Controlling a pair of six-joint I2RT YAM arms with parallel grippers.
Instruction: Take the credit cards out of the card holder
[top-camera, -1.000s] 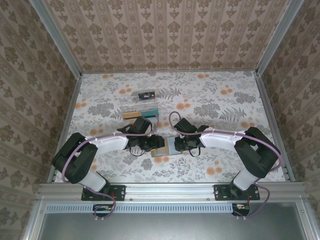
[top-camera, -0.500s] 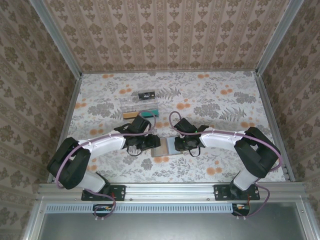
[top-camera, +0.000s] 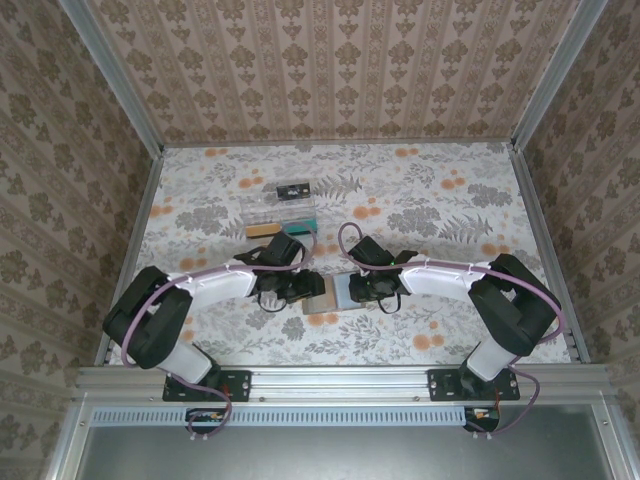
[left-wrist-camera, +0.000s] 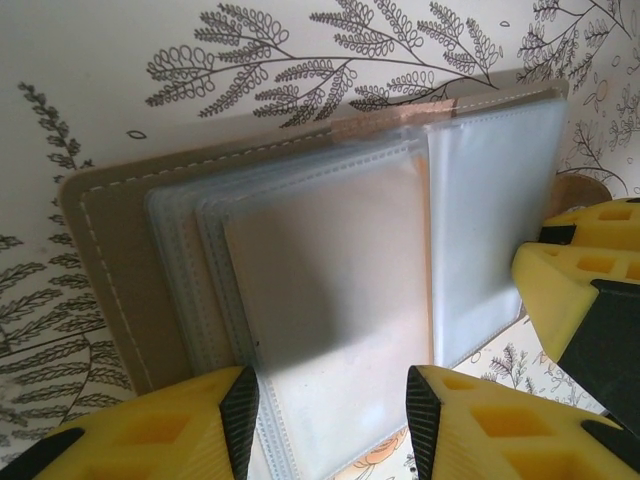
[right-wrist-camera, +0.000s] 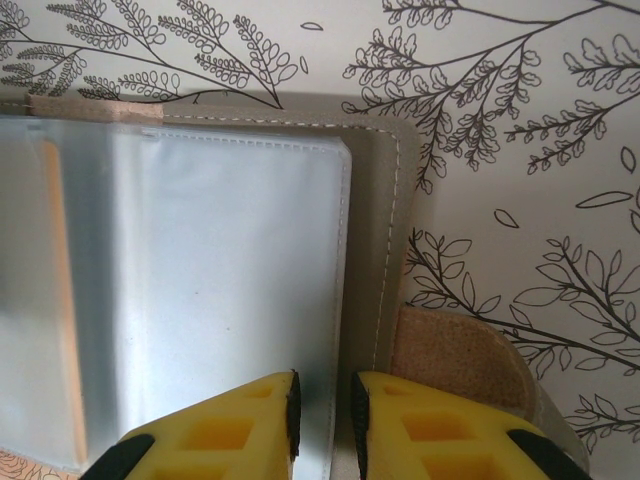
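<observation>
Mid-table, card holder (top-camera: 328, 293), left gripper (left-wrist-camera: 328, 392) unclenched, right gripper (right-wrist-camera: 322, 392) state unclear, clear tray (top-camera: 262, 212) behind.

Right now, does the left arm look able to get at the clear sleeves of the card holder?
Probably yes. The left gripper stands open with the near edge of the top clear sleeve between its fingers, nothing in the way. The right gripper holds the other edge of the card holder.

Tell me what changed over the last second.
The left arm swung its elbow out to the left, then came back to nearly where it was. Nothing was taken hold of or let go. The left end effector and the right end effector stayed at the card holder, which did not shift.
</observation>
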